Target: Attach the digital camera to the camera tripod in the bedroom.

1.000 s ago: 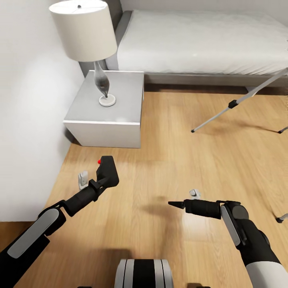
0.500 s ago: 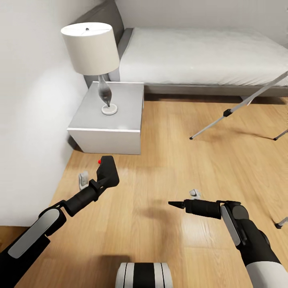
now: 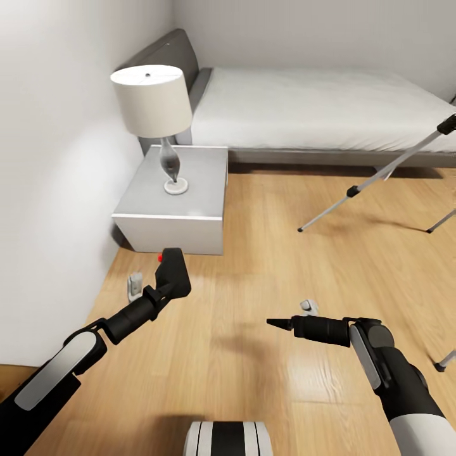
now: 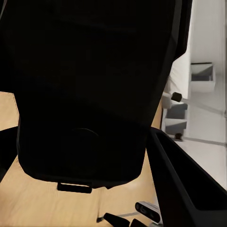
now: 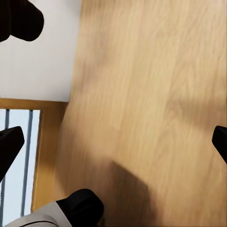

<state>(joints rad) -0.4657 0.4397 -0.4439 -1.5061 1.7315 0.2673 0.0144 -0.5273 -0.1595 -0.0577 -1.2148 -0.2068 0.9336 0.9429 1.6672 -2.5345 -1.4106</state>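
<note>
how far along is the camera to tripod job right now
Done: the digital camera is picked up, clamped in the left gripper and held above the wood floor, in the bedroom by the bed and nightstand.
In hand: carrying it; the right gripper holds nothing, its fingers apart.
Left: reaching the camera tripod, whose legs stand off to the right, and mounting the camera on it.

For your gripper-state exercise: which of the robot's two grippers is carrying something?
The left gripper: it is shut on the digital camera, red button up. The right gripper points over bare wood floor, holding nothing.
</note>
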